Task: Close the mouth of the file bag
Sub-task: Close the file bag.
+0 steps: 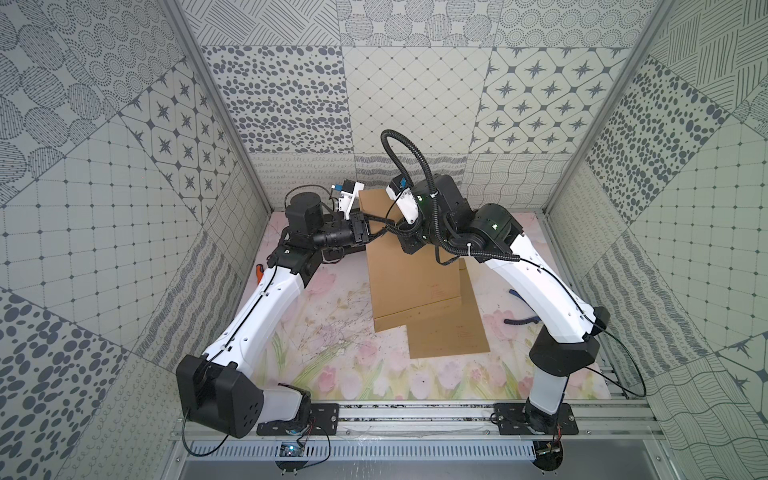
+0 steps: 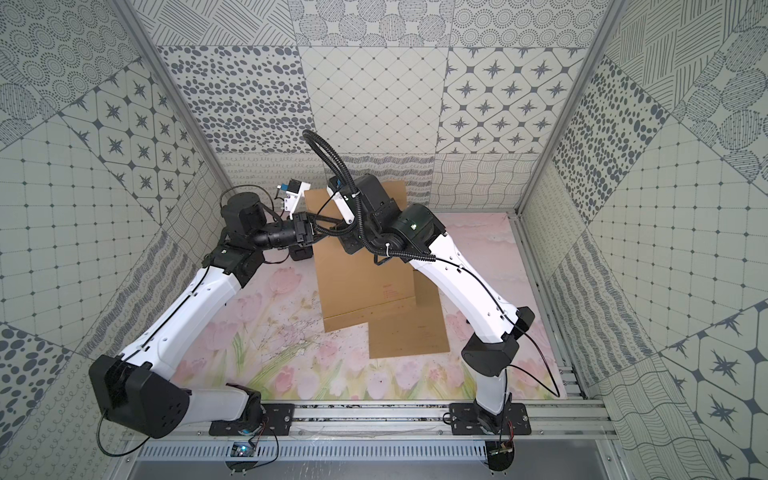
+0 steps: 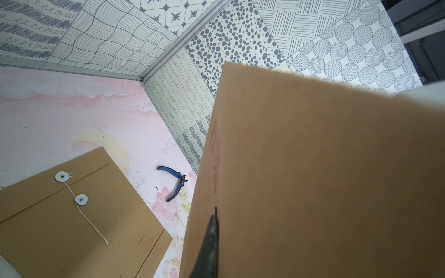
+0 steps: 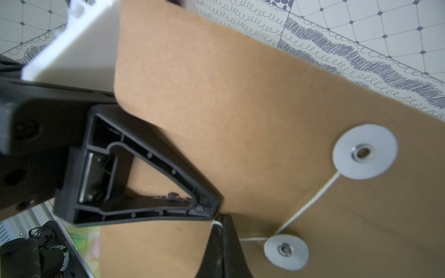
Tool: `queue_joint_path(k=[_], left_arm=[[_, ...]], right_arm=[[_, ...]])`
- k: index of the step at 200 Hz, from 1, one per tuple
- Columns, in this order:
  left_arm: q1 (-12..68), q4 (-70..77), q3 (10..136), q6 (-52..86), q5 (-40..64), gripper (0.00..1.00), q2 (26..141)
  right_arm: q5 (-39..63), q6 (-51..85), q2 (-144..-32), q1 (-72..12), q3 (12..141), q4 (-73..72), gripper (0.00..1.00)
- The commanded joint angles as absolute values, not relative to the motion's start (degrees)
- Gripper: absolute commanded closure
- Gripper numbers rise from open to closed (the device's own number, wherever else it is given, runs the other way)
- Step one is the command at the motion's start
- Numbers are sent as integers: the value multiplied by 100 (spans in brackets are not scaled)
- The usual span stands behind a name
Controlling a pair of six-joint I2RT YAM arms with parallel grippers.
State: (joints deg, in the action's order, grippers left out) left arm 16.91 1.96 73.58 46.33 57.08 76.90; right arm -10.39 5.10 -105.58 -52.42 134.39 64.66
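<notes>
Left pincer (image 1: 383,232) reaches in from the left, over the far middle of the bench (image 1: 332,374). It is clenched on the left edge of the bag (image 1: 409,282). In both top views the bag slopes, with its far end raised and its near end hanging lower, above a second bag (image 1: 451,336) that lies flat. Pliers (image 1: 521,320) lie well apart to the right.

In the left wrist view the bag fills most of the frame, with one dark finger (image 3: 212,240) pressed against its face. The sheet stays flat with no sag, so I judge it to be light, fairly stiff card that would crease under a hard pinch. It is best held at an edge, as it is now.

In the right wrist view the flap (image 4: 216,96) lies over the bag's body. A string (image 4: 310,204) runs from the flap washer (image 4: 364,151) to the lower washer (image 4: 285,250), then off to the right pincer (image 4: 220,231). That pincer is clenched, apparently on the string's tail. The string looks thin and limp and is likely to slip. I would grip it close to the washers and keep it taut while winding.
</notes>
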Motion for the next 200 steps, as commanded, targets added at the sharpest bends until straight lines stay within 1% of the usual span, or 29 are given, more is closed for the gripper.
queue_joint_path(k=[1, 54, 107, 145, 175, 200], left_arm=[[1644, 1080, 7453, 4952, 5690, 100, 7682], [1484, 980, 7527, 4847, 5736, 100, 7634], [1468, 1004, 7638, 4887, 5791, 100, 7654], [1461, 832, 7699, 4769, 5818, 100, 7592], [1467, 853, 7729, 4789, 5859, 100, 7579], [1463, 872, 7750, 4812, 5942, 100, 7581]], right_arm=[[-747, 496, -10248, -5458, 12997, 5915, 100], [-785, 528, -9738, -5390, 12120, 5543, 100], [-201, 961, -9258, -5145, 11130, 4942, 100], [19, 1151, -9110, -4873, 10853, 4748, 100], [545, 1368, -8950, -4524, 10499, 4442, 100], [686, 1382, -8936, -4339, 10416, 4362, 100]])
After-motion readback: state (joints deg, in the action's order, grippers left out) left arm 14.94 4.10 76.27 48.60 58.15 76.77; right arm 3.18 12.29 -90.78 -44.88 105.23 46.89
